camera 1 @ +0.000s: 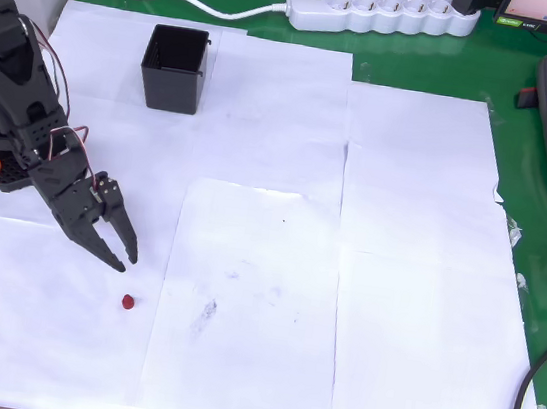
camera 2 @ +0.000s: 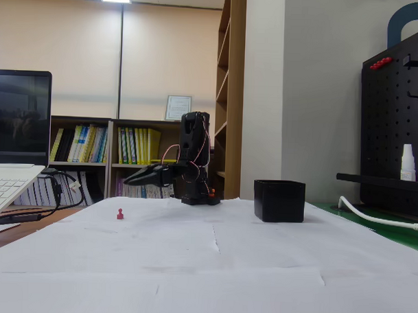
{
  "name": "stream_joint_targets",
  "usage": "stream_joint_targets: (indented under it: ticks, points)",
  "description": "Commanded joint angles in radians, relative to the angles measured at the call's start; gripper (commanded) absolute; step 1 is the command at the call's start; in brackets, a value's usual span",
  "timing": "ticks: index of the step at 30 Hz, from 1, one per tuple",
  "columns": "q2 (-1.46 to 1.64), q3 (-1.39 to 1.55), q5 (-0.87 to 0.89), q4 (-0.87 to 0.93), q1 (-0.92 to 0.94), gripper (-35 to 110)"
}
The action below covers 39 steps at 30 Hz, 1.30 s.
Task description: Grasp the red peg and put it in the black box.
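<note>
The peg point(camera 1: 128, 300) lies bare on the white paper point(camera 1: 249, 312) just beyond the gripper point(camera 1: 125, 258), a little past the fingertips and slightly to the right in the overhead view. The fixed view shows the peg point(camera 2: 120, 213) resting on the sheet while the gripper point(camera 2: 132, 181) hangs above it, so the coming move looks like a short reach forward and down. The jaws stand nearly together, a thin gap between them, holding nothing. The box point(camera 1: 175, 69) stands upright well apart, behind the arm's reach line. The peg is too small to tell its long axis, and the box's floor is in shadow.
</note>
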Motion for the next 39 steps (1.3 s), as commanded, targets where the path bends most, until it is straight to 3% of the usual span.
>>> stream_joint_targets:
  ticks: [1, 39]
  points:
    - [0.067, 0.003, -0.037, -0.048, 0.031, 0]
    - [0.58, 0.118, -0.127, -0.325, 0.046, 0]
